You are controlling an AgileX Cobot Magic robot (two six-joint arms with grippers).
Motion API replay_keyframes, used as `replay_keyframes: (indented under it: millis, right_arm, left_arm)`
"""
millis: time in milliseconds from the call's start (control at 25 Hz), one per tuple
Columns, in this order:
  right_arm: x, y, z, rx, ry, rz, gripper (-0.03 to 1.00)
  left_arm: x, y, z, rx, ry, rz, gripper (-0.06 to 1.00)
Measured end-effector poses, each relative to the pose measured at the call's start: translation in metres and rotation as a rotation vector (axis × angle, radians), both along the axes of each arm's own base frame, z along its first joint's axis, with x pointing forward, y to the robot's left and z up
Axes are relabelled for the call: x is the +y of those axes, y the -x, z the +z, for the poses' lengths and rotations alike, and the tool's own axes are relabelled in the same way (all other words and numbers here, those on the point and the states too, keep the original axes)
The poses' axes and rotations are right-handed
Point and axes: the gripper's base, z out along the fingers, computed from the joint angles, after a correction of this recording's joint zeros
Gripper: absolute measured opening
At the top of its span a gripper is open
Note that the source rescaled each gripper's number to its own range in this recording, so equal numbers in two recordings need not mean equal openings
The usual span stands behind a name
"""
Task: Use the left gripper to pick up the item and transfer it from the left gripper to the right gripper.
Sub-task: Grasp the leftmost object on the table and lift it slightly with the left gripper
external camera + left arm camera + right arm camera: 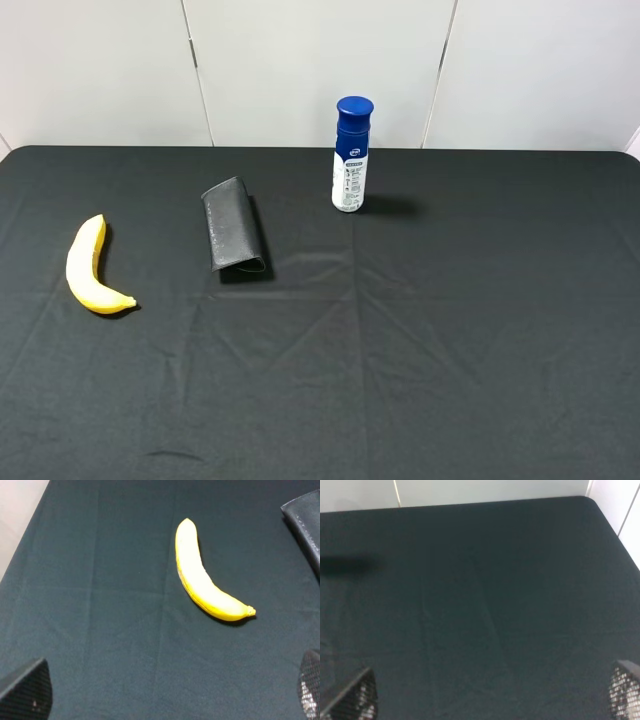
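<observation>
Left hand (167,690), wide and empty, faces the banana (205,577) lying flat mid-frame on the counter (100,605); right hand (490,692) equally wide, idle.

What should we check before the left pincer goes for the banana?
1) banana lies free on the cloth, nothing touching it: ok.
2) left pincer open and empty: ok.
3) banana between the left pincer's fingers: not ok, it lies ahead of them.
4) wallet apart from the banana: ok.
5) right pincer open and empty, ready to receive: ok.
6) height of either pincer above the cloth: cannot tell.
</observation>
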Motion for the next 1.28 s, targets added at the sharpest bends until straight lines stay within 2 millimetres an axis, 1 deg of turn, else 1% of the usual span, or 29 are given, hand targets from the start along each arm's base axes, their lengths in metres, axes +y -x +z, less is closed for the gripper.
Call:
replay_keyframes:
  millis: [400,600,760,920,1080,1200,1280]
  right_arm:
    - [0.0,0.0,0.0,0.0,0.0,0.0,1.0]
    - [0.0,0.0,0.0,0.0,0.0,0.0,1.0]
    - [0.0,0.0,0.0,0.0,0.0,0.0,1.0]
    - [0.0,0.0,0.0,0.0,0.0,0.0,1.0]
    - [0.0,0.0,0.0,0.0,0.0,0.0,1.0]
    - [0.0,0.0,0.0,0.0,0.0,0.0,1.0]
    - [0.0,0.0,0.0,0.0,0.0,0.0,1.0]
  left_arm:
    - [0.0,0.0,0.0,-0.003,-0.009,-0.006,0.98]
    - [0.0,0.0,0.0,-0.003,-0.012,-0.008,1.0]
    - [0.0,-0.005,0.007,0.023,-0.008,-0.01,1.0]
    - [0.0,-0.023,0.022,0.105,0.0,-0.009,1.0]
    - [0.001,-0.048,0.033,0.215,0.039,0.02,1.0]
    - [0.0,-0.072,0.034,0.311,0.091,0.052,1.0]
    - [0.0,-0.089,0.031,0.376,0.128,0.073,1.0]
